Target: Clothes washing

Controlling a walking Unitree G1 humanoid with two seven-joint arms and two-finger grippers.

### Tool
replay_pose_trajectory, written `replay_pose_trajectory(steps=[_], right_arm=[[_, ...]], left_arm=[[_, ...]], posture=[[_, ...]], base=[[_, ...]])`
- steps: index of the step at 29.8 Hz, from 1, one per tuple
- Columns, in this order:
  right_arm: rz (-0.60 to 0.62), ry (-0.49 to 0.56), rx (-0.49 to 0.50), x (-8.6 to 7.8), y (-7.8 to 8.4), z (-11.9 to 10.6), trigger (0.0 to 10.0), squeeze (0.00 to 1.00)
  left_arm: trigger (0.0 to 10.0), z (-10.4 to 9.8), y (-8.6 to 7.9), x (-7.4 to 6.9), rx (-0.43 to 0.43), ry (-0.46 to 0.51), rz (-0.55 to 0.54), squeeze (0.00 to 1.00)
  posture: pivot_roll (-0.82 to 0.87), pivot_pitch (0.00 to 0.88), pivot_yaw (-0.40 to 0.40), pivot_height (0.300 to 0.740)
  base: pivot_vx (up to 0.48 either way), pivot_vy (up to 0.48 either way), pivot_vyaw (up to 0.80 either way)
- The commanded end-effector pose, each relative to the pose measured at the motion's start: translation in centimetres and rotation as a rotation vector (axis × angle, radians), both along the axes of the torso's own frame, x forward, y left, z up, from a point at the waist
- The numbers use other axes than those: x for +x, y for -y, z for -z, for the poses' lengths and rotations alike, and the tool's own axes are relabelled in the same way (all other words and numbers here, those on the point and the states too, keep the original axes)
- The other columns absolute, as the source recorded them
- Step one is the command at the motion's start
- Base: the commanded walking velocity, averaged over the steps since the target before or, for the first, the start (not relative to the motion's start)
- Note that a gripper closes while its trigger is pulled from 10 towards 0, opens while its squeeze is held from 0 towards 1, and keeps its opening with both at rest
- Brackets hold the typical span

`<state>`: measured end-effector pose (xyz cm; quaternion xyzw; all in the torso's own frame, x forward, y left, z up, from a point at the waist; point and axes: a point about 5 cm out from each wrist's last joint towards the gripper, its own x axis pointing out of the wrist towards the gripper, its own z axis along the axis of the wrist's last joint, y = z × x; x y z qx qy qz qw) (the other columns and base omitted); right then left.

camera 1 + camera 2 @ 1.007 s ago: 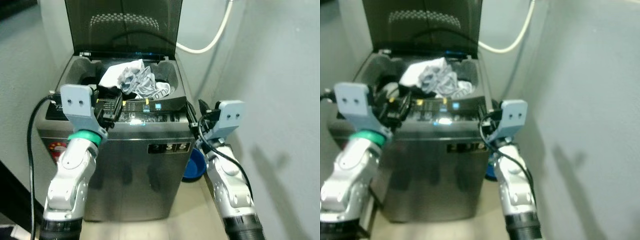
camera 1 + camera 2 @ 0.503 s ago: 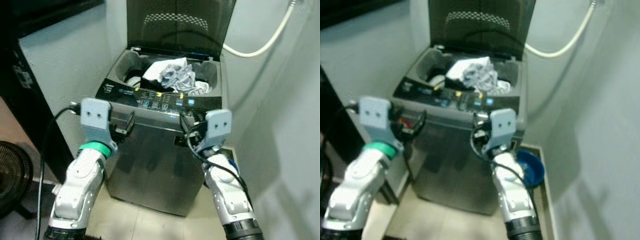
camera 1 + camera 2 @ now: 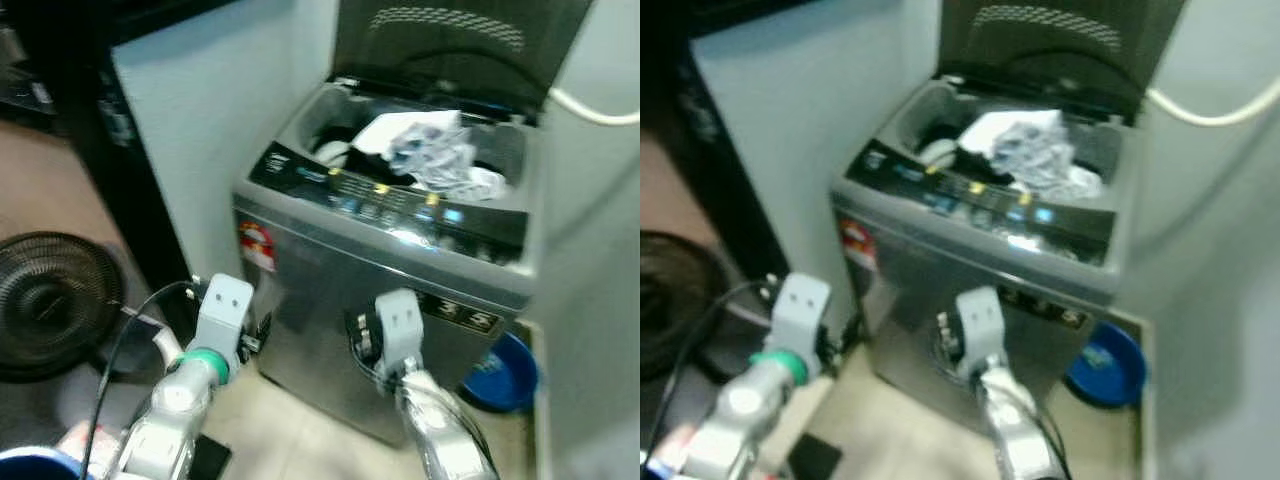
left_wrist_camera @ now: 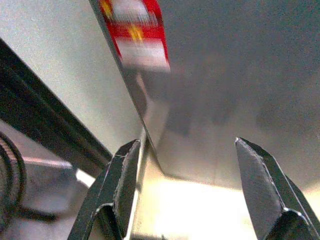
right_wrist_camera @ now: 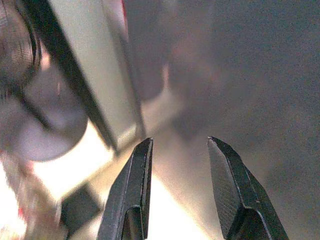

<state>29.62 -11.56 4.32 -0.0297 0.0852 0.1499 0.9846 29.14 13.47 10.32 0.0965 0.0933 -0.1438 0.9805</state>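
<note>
A grey top-loading washing machine stands with its dark lid raised. White and grey clothes are piled in its tub, heaped above the rim. My left gripper is open and empty, low in front of the machine's left front corner beside a red sticker. My right gripper is also open and empty, facing the machine's grey front panel. In the eye views both arms hang low before the machine.
A black fan stands on the floor to the left. A blue basin sits on the floor at the machine's right. A white hose runs along the wall behind. A dark frame stands left of the machine.
The whole picture has swung left and back, so the machine sits further right and the fan has come into view. Both arms now sit lower against the machine's front.
</note>
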Motion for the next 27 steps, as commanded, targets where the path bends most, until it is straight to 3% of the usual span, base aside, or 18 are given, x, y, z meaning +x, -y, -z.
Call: replay_pose_trajectory(steps=[1,5,10,12,17,21,27], right_arm=[[0.029,-0.077,-0.032,-1.0,0.8,2.0,10.0,0.00],[0.060,-0.177,-0.063,-2.4,1.8,4.3,10.0,0.00],[0.171,-0.372,-0.073,-5.3,4.2,7.9,10.0,0.00],[0.171,-0.372,-0.073,-5.3,4.2,7.9,10.0,0.00],[0.208,-0.421,-0.094,-6.7,5.5,9.1,10.0,0.00],[0.222,-0.398,-0.093,-6.4,5.8,8.8,10.0,0.00],[0.234,-0.365,-0.084,-5.8,5.9,8.4,10.0,0.00]], left_arm=[[10.0,1.2,-0.2,-0.2,0.018,-0.031,-0.006,0.00],[10.0,2.6,-1.0,-0.5,0.047,-0.072,-0.026,0.00],[10.0,6.4,-2.9,-1.6,0.122,-0.184,-0.083,0.00],[10.0,6.4,-2.9,-1.6,0.122,-0.184,-0.083,0.00],[10.0,9.3,-4.2,-2.8,0.166,-0.280,-0.123,0.00],[10.0,10.7,-4.9,-3.6,0.169,-0.335,-0.152,0.00],[10.0,11.3,-5.2,-3.9,0.191,-0.344,-0.153,0.00]], posture=[[0.02,0.019,0.019,0.740],[0.01,0.019,0.026,0.740],[-0.01,0.018,0.034,0.740],[-0.01,0.018,0.034,0.740],[-0.02,0.022,0.030,0.740],[-0.06,0.031,0.034,0.740],[-0.07,0.034,0.041,0.740]], base=[[0.000,0.000,0.78],[0.000,0.000,0.78],[0.000,0.000,0.78],[0.000,0.000,0.78],[0.000,0.000,0.78],[0.000,0.000,0.78],[0.000,0.000,0.78]])
